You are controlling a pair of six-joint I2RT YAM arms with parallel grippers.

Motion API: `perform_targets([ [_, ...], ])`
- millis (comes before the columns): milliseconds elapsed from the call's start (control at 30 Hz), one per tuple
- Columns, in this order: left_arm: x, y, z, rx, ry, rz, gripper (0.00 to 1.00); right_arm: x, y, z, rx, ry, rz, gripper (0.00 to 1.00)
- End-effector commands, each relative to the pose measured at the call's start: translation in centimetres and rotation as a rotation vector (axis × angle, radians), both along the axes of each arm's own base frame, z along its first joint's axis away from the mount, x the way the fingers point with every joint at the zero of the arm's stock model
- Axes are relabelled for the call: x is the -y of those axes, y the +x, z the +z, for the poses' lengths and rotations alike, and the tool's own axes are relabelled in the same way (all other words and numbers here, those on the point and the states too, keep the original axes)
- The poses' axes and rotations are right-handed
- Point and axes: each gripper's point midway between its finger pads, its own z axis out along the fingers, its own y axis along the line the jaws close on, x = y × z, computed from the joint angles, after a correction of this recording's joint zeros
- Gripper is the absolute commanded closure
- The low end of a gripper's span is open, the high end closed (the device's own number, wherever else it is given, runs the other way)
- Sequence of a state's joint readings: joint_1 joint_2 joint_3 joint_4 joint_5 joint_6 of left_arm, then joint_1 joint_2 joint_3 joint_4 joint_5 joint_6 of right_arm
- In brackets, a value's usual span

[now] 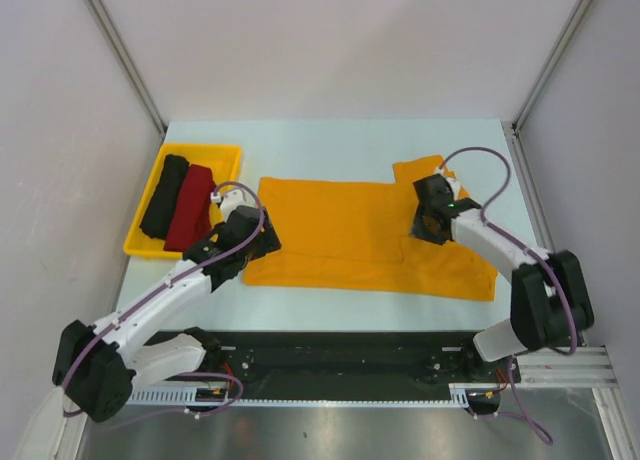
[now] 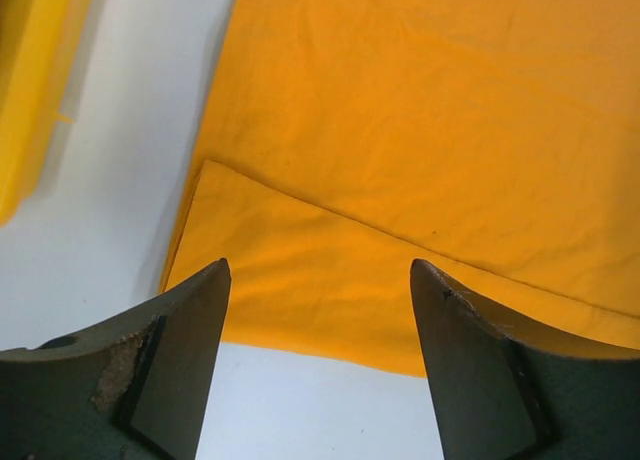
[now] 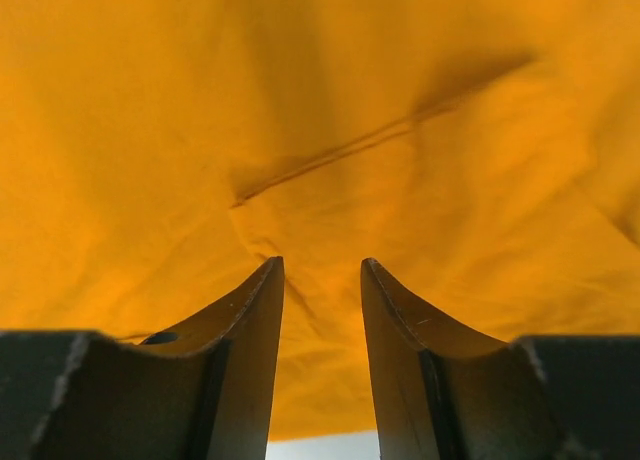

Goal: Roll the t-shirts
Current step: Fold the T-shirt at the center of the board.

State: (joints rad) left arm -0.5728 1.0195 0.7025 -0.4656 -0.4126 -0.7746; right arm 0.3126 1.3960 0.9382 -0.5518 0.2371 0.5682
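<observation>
A mustard-orange t-shirt [image 1: 350,230] lies flat across the table, folded lengthwise, with a sleeve at the far right. My left gripper [image 1: 264,242] hovers at its near left corner. In the left wrist view it [image 2: 320,270] stands wide open over the shirt's folded edge [image 2: 330,280], holding nothing. My right gripper [image 1: 426,230] is over the shirt's right part. In the right wrist view it [image 3: 322,265] is partly open just above the wrinkled cloth [image 3: 330,130], and nothing is pinched between its fingers. A black roll [image 1: 163,193] and a dark red roll [image 1: 191,208] lie side by side in the tray.
The yellow plastic tray [image 1: 225,155] stands at the table's left edge; its wall [image 2: 30,90] also shows in the left wrist view. Grey walls and metal posts enclose the white table [image 1: 330,140]. A black rail runs along the near edge.
</observation>
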Motion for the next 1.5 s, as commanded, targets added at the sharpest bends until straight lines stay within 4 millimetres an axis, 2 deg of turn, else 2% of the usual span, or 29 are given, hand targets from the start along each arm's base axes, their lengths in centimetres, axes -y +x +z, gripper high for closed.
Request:
perform_targets([
  [0,1.8,1.8,1.2,0.024,0.019,-0.101,0.22,-3.3,2.9,-0.6,0.039,-0.079,0.041,0.57],
  [300,2.2,3.0,0.4,-0.003,0.007,-0.115,0.23,-5.0,4.7,-2.6,0.015,-0.109,0.055,0.55],
  [600,2.2,3.6,-0.1,-0.017,0.012,-0.111,0.24,-5.5,4.7,-4.6,-0.033,-0.113,0.069,0.62],
  [667,2.2,3.5,-0.5,-0.027,0.015,-0.111,0.24,-5.3,4.6,-4.7,-0.041,-0.12,0.064,0.67],
  [733,2.3,3.5,-0.5,-0.028,0.009,-0.108,0.24,-5.3,4.4,-4.7,-0.046,-0.122,0.062,0.78],
  [833,2.3,3.6,-0.8,-0.034,0.008,-0.104,0.24,-5.7,4.2,-4.4,-0.038,-0.129,0.077,0.9],
  [1133,2.4,3.6,-1.3,-0.044,0.001,-0.098,0.25,-6.6,3.5,-2.7,0.008,-0.17,0.109,0.94],
  [1267,2.4,3.9,-1.4,-0.038,-0.001,-0.09,0.25,-7.5,3.5,-2.4,0.029,-0.173,0.138,0.89],
  [1400,2.3,4.9,-1.2,-0.038,-0.005,-0.076,0.24,-7.5,3.8,-1.9,0.042,-0.163,0.162,0.72],
  [1433,2.3,5.4,-1.2,-0.042,-0.006,-0.072,0.24,-7.7,4.1,-1.0,0.067,-0.154,0.183,0.63],
  [1467,2.3,5.9,-1.1,-0.039,-0.01,-0.07,0.24,-7.8,4.4,-0.2,0.091,-0.148,0.19,0.59],
])
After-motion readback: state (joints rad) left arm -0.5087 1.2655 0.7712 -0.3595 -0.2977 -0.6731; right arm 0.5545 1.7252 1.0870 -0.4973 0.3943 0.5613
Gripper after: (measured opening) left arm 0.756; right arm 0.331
